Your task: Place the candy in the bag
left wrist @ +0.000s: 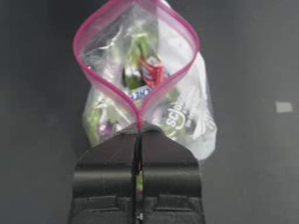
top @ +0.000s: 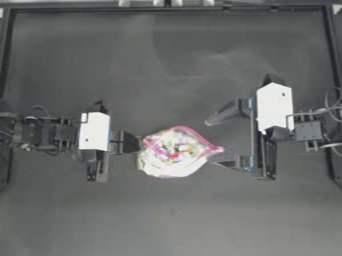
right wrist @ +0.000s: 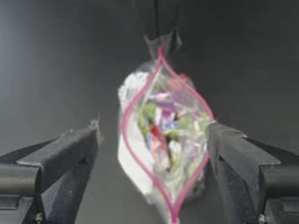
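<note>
Two arms flanked the bag [top: 175,152] near the table [top: 167,60] centre. On the left, the left gripper [top: 131,143] was clamped tight on one corner of the pink strip, holding the mouth open in a leaf shape. Inside, in the left wrist view, a red-and-white wrapped sweet, seemingly the candy [left wrist: 153,71], sat among green, yellow and pink contents, so the drop looked already made. Farther right, the right gripper [top: 224,142] stood with jaws spread wide and empty at the bag's far end, one finger [right wrist: 225,144] just beside the strip. What remained, by my judgement, was only letting go and pulling back.
</note>
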Robot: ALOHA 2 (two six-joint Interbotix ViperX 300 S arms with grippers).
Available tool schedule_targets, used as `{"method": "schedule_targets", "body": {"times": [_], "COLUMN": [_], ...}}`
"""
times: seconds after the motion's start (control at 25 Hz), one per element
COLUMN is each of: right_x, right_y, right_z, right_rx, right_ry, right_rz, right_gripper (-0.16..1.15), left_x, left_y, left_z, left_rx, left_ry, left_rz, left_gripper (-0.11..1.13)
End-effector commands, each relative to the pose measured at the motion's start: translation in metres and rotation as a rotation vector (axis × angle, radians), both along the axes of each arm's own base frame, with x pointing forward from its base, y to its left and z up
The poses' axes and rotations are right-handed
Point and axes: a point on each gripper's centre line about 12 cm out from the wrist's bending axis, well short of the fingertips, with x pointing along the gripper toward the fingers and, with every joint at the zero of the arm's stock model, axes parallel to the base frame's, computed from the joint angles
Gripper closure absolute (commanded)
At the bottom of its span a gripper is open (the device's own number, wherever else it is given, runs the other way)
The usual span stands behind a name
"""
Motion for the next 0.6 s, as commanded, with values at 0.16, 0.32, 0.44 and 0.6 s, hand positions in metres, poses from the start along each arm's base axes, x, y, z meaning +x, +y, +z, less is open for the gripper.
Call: {"method": "schedule_targets", "body": {"times": [0.16, 0.32, 0.44, 0.6], "right_x": [-0.0003, -0.0008, -0.0006, -0.0006], "right_y": [0.0008, 0.0004, 0.0004, 0.0004], "right_z": [0.0095, 0.0084, 0.0089, 0.0089], "right_rx": [0.005, 0.005, 0.005, 0.005], "right_ry": [-0.034, -0.030, -0.032, -0.032], "right_rz": [0.002, 0.000, 0.000, 0.000], "right_gripper": [-0.02, -0.02, -0.02, -0.02], "left_x": [-0.0008, -0.0006, -0.0006, -0.0007], "left_y": [-0.0027, -0.0031, -0.0030, -0.0015], "left_z": [0.0178, 0.0173, 0.0180, 0.0189], "left_rx": [0.008, 0.002, -0.005, -0.017], "left_ry": [-0.049, -0.048, -0.051, -0.057], "left_rz": [-0.010, -0.007, -0.002, 0.011], "left_gripper": [0.74, 0.34, 0.07, -0.01]}}
